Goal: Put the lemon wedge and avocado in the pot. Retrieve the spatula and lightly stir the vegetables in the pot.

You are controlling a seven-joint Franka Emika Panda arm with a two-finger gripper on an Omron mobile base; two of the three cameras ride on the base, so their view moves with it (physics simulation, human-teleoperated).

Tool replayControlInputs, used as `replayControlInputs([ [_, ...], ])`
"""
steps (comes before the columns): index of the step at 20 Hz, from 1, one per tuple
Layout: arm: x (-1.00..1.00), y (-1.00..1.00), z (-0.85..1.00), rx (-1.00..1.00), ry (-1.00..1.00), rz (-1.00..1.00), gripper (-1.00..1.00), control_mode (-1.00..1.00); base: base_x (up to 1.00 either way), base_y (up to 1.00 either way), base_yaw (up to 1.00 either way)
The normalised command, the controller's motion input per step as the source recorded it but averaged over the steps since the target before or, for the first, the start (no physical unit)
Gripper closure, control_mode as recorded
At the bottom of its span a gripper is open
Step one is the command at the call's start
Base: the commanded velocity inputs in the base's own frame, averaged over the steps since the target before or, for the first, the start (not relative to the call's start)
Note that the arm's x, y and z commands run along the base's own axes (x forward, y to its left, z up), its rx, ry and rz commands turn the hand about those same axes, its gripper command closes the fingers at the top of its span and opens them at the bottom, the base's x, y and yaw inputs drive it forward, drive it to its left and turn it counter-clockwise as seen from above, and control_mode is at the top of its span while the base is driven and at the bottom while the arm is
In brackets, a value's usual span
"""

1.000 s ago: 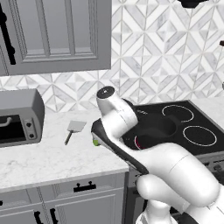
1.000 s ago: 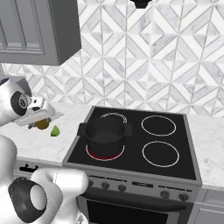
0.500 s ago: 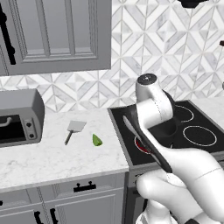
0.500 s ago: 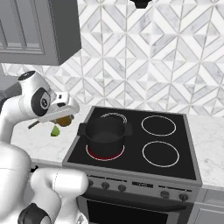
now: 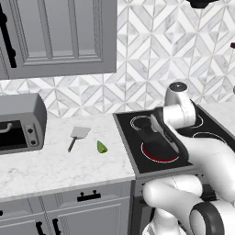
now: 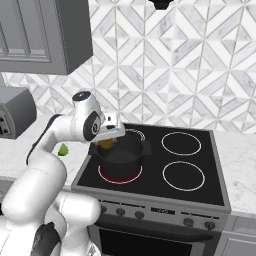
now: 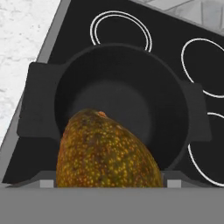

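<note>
My gripper (image 6: 107, 142) is shut on the avocado (image 7: 105, 153), a brown-olive speckled ball that hangs just above the black pot (image 7: 183, 109). In the hand view the pot's inside is bare and the avocado sits between my fingertips. The pot (image 6: 121, 157) stands on the front left burner. The lemon wedge (image 5: 101, 147), small, green and pointed, lies on the marble counter left of the stove; the right base view has the lemon wedge (image 6: 63, 149) beside my arm. The spatula (image 5: 78, 136), with its grey square blade, lies just left of the wedge.
A red ring (image 6: 120, 176) glows on the burner under the pot. A grey toaster oven (image 5: 18, 121) stands at the counter's far left. Grey wall cabinets (image 5: 55, 36) hang above the counter. Three other burners (image 6: 183, 175) are bare.
My arm has swung right from above the counter to over the stove, carrying the avocado to a spot above the pot. The wedge and spatula have stayed put.
</note>
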Motion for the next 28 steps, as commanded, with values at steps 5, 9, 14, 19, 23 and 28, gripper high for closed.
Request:
replayControlInputs([
  [5,0.35,-0.35,-0.44,0.12,0.0,0.04,1.0,-1.0,0.0,0.0,0.0],
  [9,0.26,-0.01,-0.42,0.08,0.0,0.01,1.0,-1.0,0.0,0.0,0.0],
  [14,0.34,0.02,-0.25,0.01,0.0,0.0,1.0,-1.0,0.0,0.0,0.0],
  [19,0.34,0.0,-0.14,0.0,0.0,0.0,-1.0,-1.0,0.0,0.0,0.0],
  [23,0.03,0.0,-0.01,0.0,0.0,0.0,-1.0,-1.0,0.0,0.0,0.0],
  [28,0.0,0.0,-0.01,0.0,0.0,0.0,-1.0,-1.0,0.0,0.0,0.0],
])
